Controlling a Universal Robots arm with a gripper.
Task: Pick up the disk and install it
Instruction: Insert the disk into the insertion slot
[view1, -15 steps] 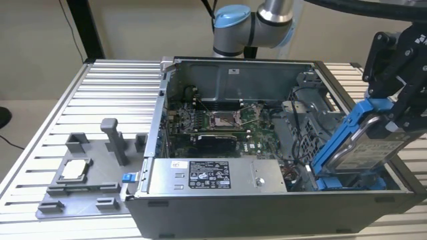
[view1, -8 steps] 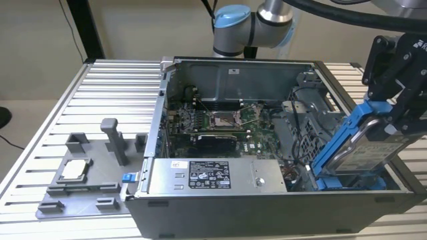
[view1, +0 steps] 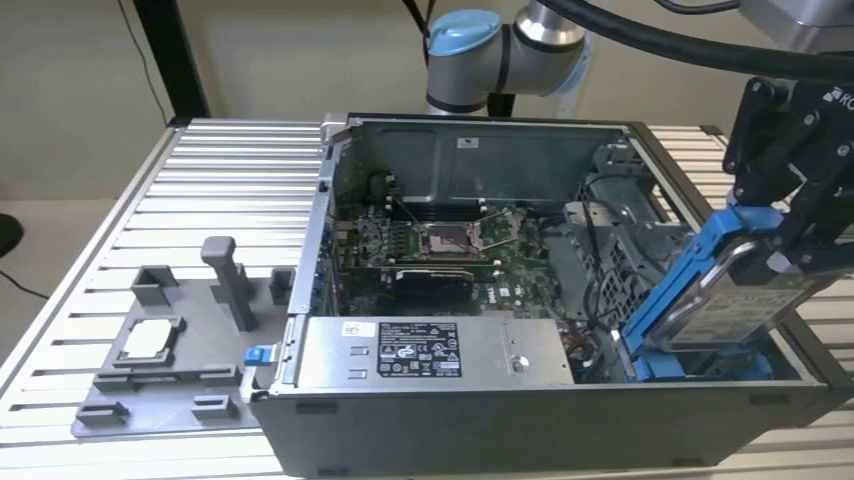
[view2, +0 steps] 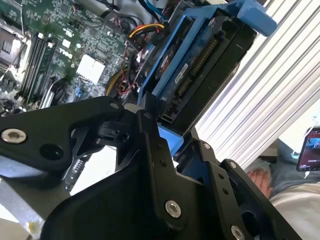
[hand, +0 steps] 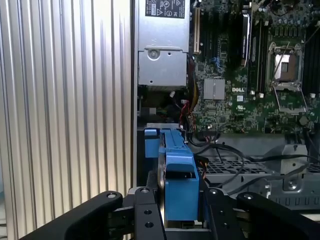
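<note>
Gripper (view1: 790, 258) clamped on disk (view1: 731, 295); disk tilted, lower end seemingly inside computer case (view1: 534, 425) bay.

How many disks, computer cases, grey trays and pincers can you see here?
disk: 1
computer case: 1
grey tray: 1
pincer: 1
Total: 4

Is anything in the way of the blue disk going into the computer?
Nothing visible is. The gripper is shut on the disk, which tilts with its lower end inside the corner bay. Coloured wires lie beside the bay, not across the disk's path as far as the views show.
</note>
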